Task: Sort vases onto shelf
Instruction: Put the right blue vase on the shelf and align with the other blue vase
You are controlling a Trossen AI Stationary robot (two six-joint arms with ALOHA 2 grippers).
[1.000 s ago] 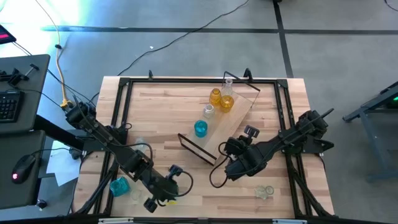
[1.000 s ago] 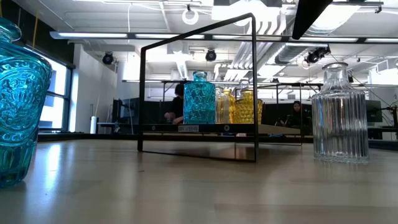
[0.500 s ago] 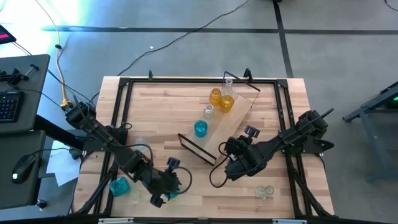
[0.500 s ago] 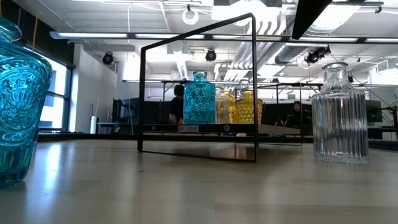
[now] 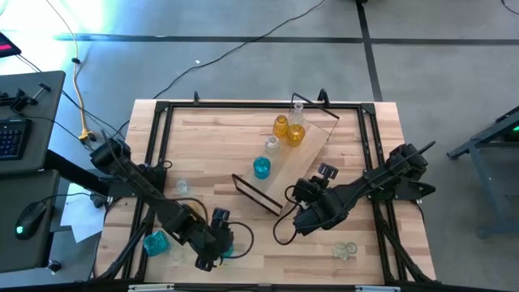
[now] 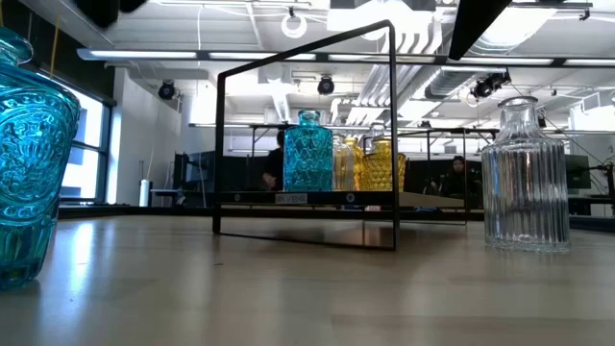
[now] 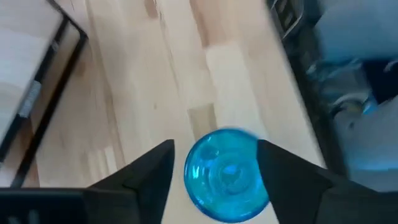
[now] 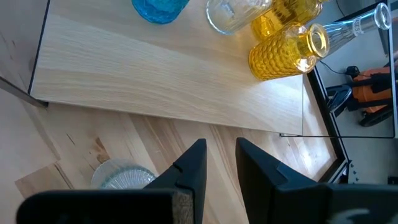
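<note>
While no writing or brand can be read anywhere, a small pale label is seen on the shelf's front edge in the low view. From above, the light-wood worktop (image 5: 219, 134) is framed by black rails and stands on a grey floor crossed by cables. The shelf (image 5: 302, 150) lies diagonally across it, its long axis running from near centre to the far right, with two amber vases (image 5: 288, 129), two clear ones and a teal vase (image 5: 261, 168) on it. The left tool (image 5: 219, 246) is held at the near left edge over a blue vase; another teal vase (image 5: 155, 242) stands beside that arm. The right tool (image 5: 300, 217) waits near the shelf's near end.

In the low view, the vases are seen upright, necks up, with an office-like room behind.

In the left wrist view, the fingers (image 7: 149, 171) are spread apart on either side of the blue vase (image 7: 227, 175), seen mouth-up.

In the right wrist view, the fingers (image 8: 194, 163) are nearly together, gripping nothing.
</note>
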